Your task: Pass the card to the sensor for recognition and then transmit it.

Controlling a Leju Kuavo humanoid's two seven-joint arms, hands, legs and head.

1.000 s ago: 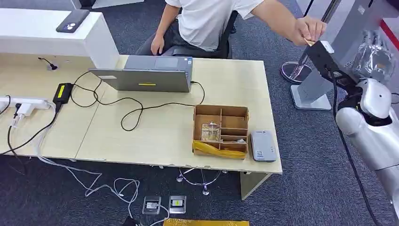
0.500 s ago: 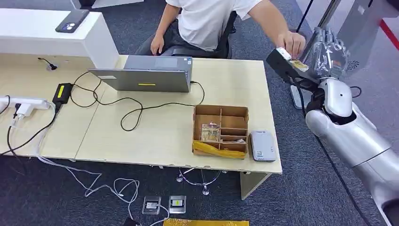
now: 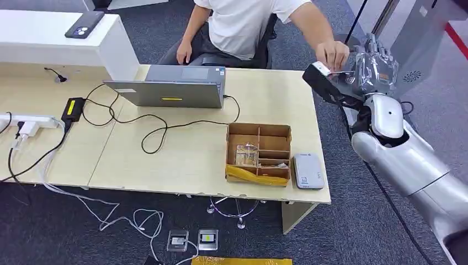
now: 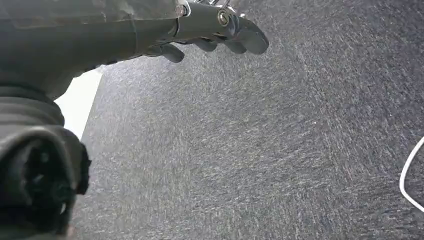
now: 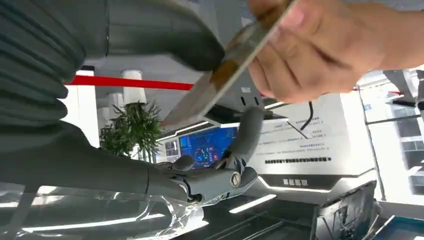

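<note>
**Card met by two hands past the desk's far right corner**

The card (image 5: pixel 227 62) is seen edge-on and blurred in the right wrist view, so its face cannot be read. It is pinched at one end by the person's hand (image 5: pixel 320 47) and touched by the right hand (image 3: pixel 375 63) at the thumb; a firm grip there cannot be told. The left hand (image 4: pixel 210 30) is held over grey carpet, fingers open and holding nothing. On the desk (image 3: pixel 182 160), a divided cardboard box (image 3: pixel 259 153) is seen holding a clear item and a yellow bag; the sensor (image 3: pixel 308 171) lies just right of it.
</note>
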